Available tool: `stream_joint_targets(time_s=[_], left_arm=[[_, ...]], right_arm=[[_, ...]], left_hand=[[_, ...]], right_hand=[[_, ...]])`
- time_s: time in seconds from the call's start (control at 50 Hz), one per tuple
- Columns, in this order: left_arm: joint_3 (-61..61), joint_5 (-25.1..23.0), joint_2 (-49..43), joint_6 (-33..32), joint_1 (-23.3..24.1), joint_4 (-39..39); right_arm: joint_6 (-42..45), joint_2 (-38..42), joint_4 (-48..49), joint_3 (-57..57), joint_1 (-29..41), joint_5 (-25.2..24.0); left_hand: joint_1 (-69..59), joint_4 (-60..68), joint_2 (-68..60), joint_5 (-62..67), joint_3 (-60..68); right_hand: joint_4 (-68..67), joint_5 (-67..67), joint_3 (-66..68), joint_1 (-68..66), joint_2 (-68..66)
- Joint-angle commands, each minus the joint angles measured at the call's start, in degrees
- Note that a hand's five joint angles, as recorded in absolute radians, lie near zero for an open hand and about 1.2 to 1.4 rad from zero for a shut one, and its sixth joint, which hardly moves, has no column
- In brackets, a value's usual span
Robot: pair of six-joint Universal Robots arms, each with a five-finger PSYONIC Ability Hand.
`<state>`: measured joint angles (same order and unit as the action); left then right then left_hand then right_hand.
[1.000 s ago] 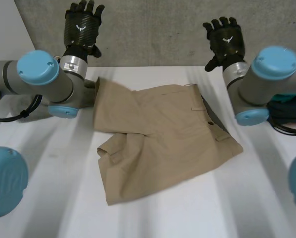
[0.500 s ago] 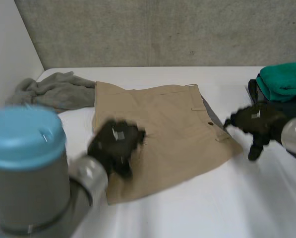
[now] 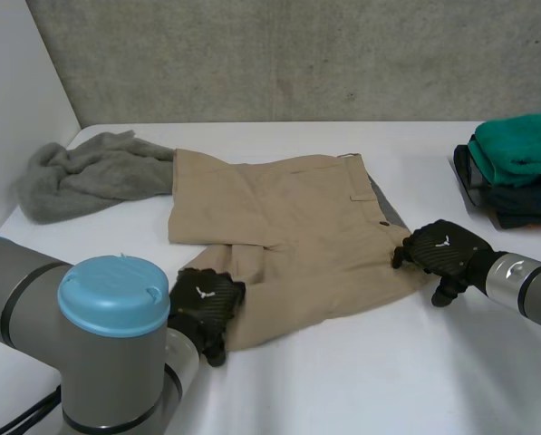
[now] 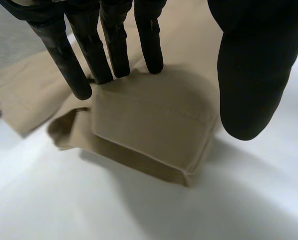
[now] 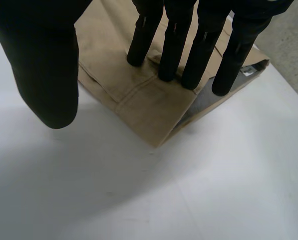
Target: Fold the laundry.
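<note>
Both hands have been lowered onto the shorts (image 3: pixel 297 222): left hand (image 3: pixel 205 304) at a leg hem, right hand (image 3: pixel 447 252) at the waistband corner, fingers (image 4: pixel 114 45) straight, nothing gripped; folding is judged barely begun.

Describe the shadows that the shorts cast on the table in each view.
Left wrist view: a soft, wide shadow lies on the table along the shorts' folded hem. Right wrist view: a thin dark shadow sits under the shorts' corner. Head view: barely a faint shadow lines their near edge.

Left hand (image 3: pixel 207 304) and right hand (image 3: pixel 447 254) are both straight-fingered.
</note>
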<state>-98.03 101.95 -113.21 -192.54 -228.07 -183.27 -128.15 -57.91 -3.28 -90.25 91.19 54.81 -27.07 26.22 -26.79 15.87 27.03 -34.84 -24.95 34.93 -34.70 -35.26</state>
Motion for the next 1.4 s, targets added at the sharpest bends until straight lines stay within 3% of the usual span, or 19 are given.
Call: stream_joint_targets(time_s=[0.02, 0.12, 0.3, 0.38, 0.5, 0.58, 0.78, 0.84, 0.88, 0.9, 0.92, 1.12, 1.4], left_arm=[[-0.4, 1.0, -2.3, -1.6, -1.6, -2.5], [-0.6, 1.1, -3.4, -3.6, -2.1, -4.8], [-1.0, 1.1, -4.9, -5.5, -2.9, -9.1], [-1.1, 1.1, -5.1, -5.5, -3.3, -9.6], [-1.5, 1.3, -2.2, -5.6, -3.5, -8.8], [-2.6, 0.9, 3.7, -6.1, -3.5, -5.5], [-5.7, 0.5, 15.6, -6.9, -0.8, 10.6], [-6.6, -0.3, 15.2, -6.7, -0.6, 7.2], [-7.3, -1.1, 14.8, -6.5, -0.7, 4.8], [-7.8, -1.3, 14.5, -6.5, -0.7, 3.5], [-8.7, -1.6, 13.8, -6.5, -0.7, 1.4], [-9.5, -1.8, 6.8, -6.4, -0.1, -1.0], [-5.8, -1.8, 1.2, -6.5, -1.5, -3.9]], right_arm=[[-2.4, 0.7, 4.0, 0.9, 2.0, 0.0], [-4.7, 1.1, 6.6, 1.3, 2.6, 0.3], [-5.3, 3.9, 8.7, 3.3, 4.9, 2.1], [-5.3, 4.1, 8.6, 4.1, 5.3, 3.0], [-5.3, 2.6, 7.6, 3.0, 5.8, 5.1], [-4.7, -2.5, 3.7, 1.0, 5.3, 7.3], [-2.5, -15.3, -9.9, -4.2, 3.1, 6.5], [-2.1, -15.4, -9.6, -4.6, 2.4, 6.4], [-2.4, -15.3, -9.1, -4.8, 2.4, 7.0], [-2.7, -15.2, -8.9, -4.8, 2.7, 7.0], [-2.8, -15.1, -8.7, -4.8, 2.8, 7.1], [-12.0, -8.9, -3.2, -4.0, 3.2, 8.6], [-13.4, -8.5, -1.5, -4.5, 3.3, 10.2]], left_hand=[[-1.8, 2.7, -2.1, 3.0, 1.9], [-4.5, 5.4, -4.8, 5.7, 4.5], [-34.2, 35.1, -34.5, 35.4, 34.3], [-52.9, 53.8, -53.2, 54.1, 52.9], [-52.9, 53.8, -53.2, 54.1, 53.0], [-52.9, 53.8, -53.2, 54.1, 53.0], [-52.9, 53.8, -53.2, 54.1, 53.0], [-52.9, 53.8, -53.2, 54.1, 53.0], [-24.2, 25.0, -24.5, 25.4, 24.2], [-13.7, 14.5, -14.0, 14.9, 13.7], [-10.9, 11.8, -11.2, 12.1, 11.0], [-10.9, 11.7, -11.2, 12.1, 10.9], [-15.1, 16.0, -15.4, 16.3, 15.1]], right_hand=[[-12.7, -12.6, 12.7, -12.9, -12.3], [-15.6, -15.5, 15.5, -15.7, -15.2], [-23.3, -23.2, 23.3, -23.5, -22.9], [-45.1, -45.0, 45.0, -45.3, -44.7], [-45.2, -45.0, 45.1, -45.3, -44.7], [-45.2, -45.0, 45.1, -45.3, -44.7], [-45.2, -45.0, 45.1, -45.3, -44.7], [-45.2, -45.0, 45.1, -45.3, -44.7], [-45.2, -45.0, 45.1, -45.3, -44.7], [-45.2, -45.0, 45.1, -45.3, -44.7], [-45.2, -45.0, 45.1, -45.3, -44.7], [-45.2, -45.0, 45.1, -45.3, -44.7], [-45.2, -45.0, 45.1, -45.3, -44.7]])
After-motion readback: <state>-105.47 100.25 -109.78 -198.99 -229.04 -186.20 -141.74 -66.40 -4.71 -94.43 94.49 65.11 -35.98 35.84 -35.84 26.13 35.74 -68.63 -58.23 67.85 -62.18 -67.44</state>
